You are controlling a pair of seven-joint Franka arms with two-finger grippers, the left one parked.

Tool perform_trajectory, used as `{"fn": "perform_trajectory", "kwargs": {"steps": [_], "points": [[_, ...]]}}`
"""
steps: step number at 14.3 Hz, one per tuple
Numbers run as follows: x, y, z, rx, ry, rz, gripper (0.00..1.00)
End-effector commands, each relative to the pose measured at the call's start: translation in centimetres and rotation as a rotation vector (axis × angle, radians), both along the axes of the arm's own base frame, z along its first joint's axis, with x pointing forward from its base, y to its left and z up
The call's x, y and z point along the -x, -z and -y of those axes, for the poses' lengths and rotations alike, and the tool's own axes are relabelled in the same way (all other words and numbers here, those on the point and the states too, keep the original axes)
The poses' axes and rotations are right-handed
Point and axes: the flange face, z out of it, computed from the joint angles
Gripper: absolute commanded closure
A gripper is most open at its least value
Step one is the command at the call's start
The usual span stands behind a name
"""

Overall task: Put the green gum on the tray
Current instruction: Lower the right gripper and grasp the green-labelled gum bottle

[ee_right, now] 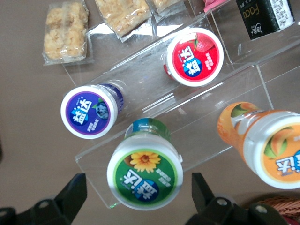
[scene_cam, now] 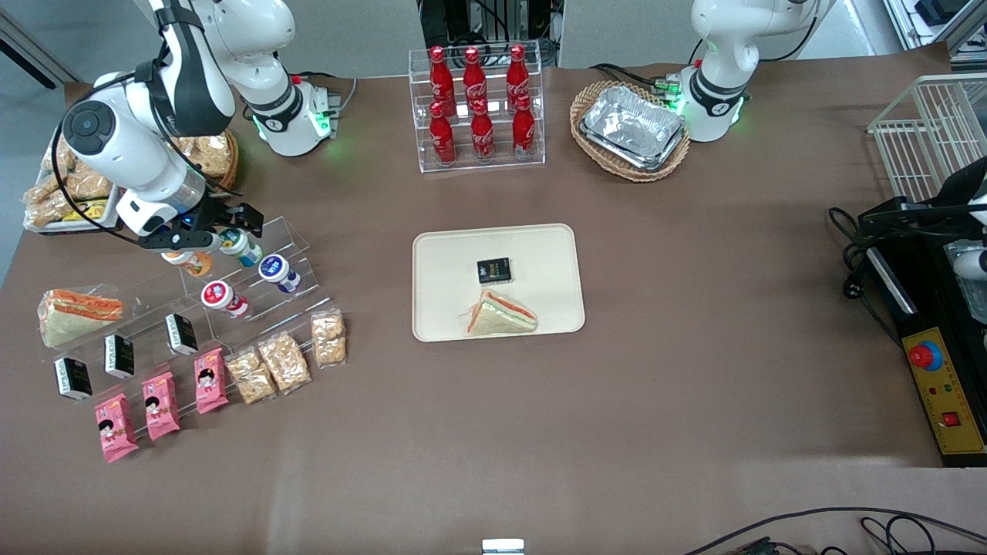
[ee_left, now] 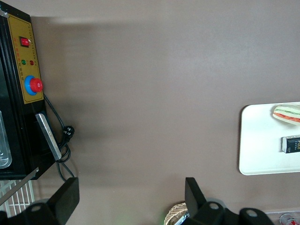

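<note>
The green gum (ee_right: 144, 171) is a small bottle with a white lid, a round green flower label and a teal body; it stands on the top step of a clear acrylic stand (scene_cam: 301, 247). In the front view the green gum (scene_cam: 241, 247) sits just under my gripper (scene_cam: 220, 231). My gripper (ee_right: 139, 197) is open, with both fingers still above the lid. The cream tray (scene_cam: 439, 308) lies flat at mid-table and holds a sandwich (scene_cam: 501, 316) and a small black packet (scene_cam: 493, 270).
On the same stand are an orange bottle (ee_right: 265, 145), a blue-labelled bottle (ee_right: 90, 116) and a red-labelled bottle (ee_right: 195, 56). Snack bags (scene_cam: 285, 358), black packets and pink packs lie nearer the front camera. A cola rack (scene_cam: 478, 108) and a foil-tray basket (scene_cam: 631, 129) stand farther away.
</note>
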Motion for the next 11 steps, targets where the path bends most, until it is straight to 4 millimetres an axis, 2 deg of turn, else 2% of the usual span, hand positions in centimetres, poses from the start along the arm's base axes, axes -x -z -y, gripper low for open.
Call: {"fn": "perform_trajectory", "kwargs": {"steps": [1, 3, 6, 10, 11], "points": [[0.09, 0.46, 0.38, 0.006, -0.004, 0.015, 0.03], [-0.03, 0.57, 0.38, 0.008, -0.005, 0.019, 0.07], [-0.13, 0.90, 0.37, 0.007, -0.004, 0.016, 0.18], [-0.40, 1.21, 0.43, 0.008, -0.001, 0.015, 0.54], [-0.51, 1.23, 1.05, 0.004, 0.012, 0.014, 0.65]]}}
